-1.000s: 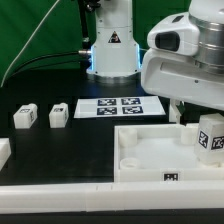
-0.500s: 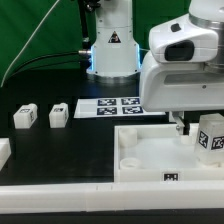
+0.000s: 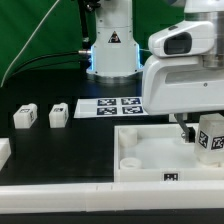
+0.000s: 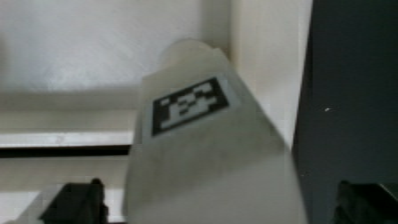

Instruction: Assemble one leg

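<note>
Setting: robotics lab bench. Franka arm base with a warning-triangle sticker is bolted at the back of a black table. Green backdrop curtain hangs behind, with a cable trailing past it. The marker board lies flat on the table. Printed square tags are also on a leg, a second leg and the white tray-like panel.
</note>
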`<state>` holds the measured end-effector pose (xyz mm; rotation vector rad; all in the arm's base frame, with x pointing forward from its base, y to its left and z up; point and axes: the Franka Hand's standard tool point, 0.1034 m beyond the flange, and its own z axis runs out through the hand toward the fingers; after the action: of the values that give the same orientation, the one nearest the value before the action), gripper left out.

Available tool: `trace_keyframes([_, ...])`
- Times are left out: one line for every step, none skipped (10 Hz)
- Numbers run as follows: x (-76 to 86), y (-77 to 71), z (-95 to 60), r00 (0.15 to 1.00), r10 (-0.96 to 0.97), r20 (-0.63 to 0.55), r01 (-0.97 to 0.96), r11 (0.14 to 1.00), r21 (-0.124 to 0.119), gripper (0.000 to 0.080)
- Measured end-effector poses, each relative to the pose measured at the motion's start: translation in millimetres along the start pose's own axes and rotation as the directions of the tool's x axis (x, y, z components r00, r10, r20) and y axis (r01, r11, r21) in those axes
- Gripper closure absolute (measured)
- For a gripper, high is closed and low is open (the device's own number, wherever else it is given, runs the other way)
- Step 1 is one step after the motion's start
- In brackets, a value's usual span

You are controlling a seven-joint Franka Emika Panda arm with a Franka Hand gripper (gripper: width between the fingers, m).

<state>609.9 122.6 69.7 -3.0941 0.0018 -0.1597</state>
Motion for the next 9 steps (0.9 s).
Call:
trace_keyframes([0.5,0.2,-0.2,1.000,-0.002,0.001,0.002,1.000,0.000,0.0151])
trace_keyframes([0.7,0.6,-0.7,1.000,-0.005,0.000,0.005,1.000,0.000,0.0151])
trace_keyframes([0.0,0.5,-0.9,1.000,-0.006,0.001,0.006,1.000,0.000,0.0151])
trace_keyframes([0.7,-0.8,-3.9,1.000,-0.007,-0.002,0.007,1.000,0.001,0.0151])
trace_keyframes([2.6,-1.6,-9.4,1.000,-0.008,-0.007,0.008,1.000,0.003,0.0151])
trace_keyframes([3.9,-1.5,-13.8,1.000,-0.008,-0.009,0.008,1.000,0.004,0.0151])
trace_keyframes([5.3,0.3,-15.4,1.000,-0.009,-0.012,0.009,1.000,0.004,0.0151])
trace_keyframes([5.2,2.6,-14.0,1.000,-0.007,-0.011,0.007,1.000,0.003,0.0273])
trace_keyframes([4.6,3.2,-12.4,1.000,-0.006,-0.009,0.006,1.000,0.002,0.0408])
